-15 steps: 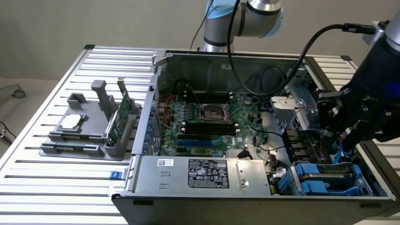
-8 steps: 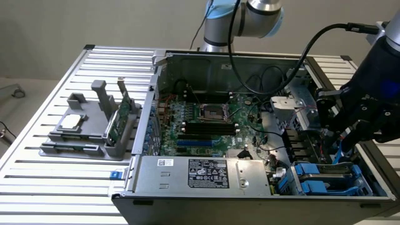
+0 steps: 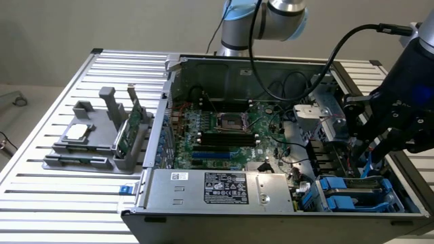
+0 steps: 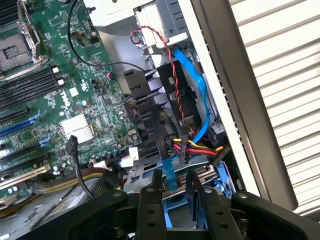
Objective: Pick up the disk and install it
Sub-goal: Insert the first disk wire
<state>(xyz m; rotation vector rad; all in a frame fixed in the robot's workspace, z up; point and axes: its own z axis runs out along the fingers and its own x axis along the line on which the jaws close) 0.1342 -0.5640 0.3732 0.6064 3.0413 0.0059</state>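
Wrist view has the gripper (image 4: 172, 197) part open around the blue cable, a pose I judge best kept square.

Exterior view high above case (image 3: 224, 76), wrist view close behind claw (image 4: 174, 176)

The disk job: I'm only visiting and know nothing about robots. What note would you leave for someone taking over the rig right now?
Gripper: reaching down inside the open computer case, at its near corner on the exterior view's right. Whether it grips anything cannot be told.
Disk: in its blue bracket, lying in that corner of the case, directly under the gripper.
Done: the disk is inside the case at its mounting spot.
Left: confirm it is fully seated, which the pictures do not show.
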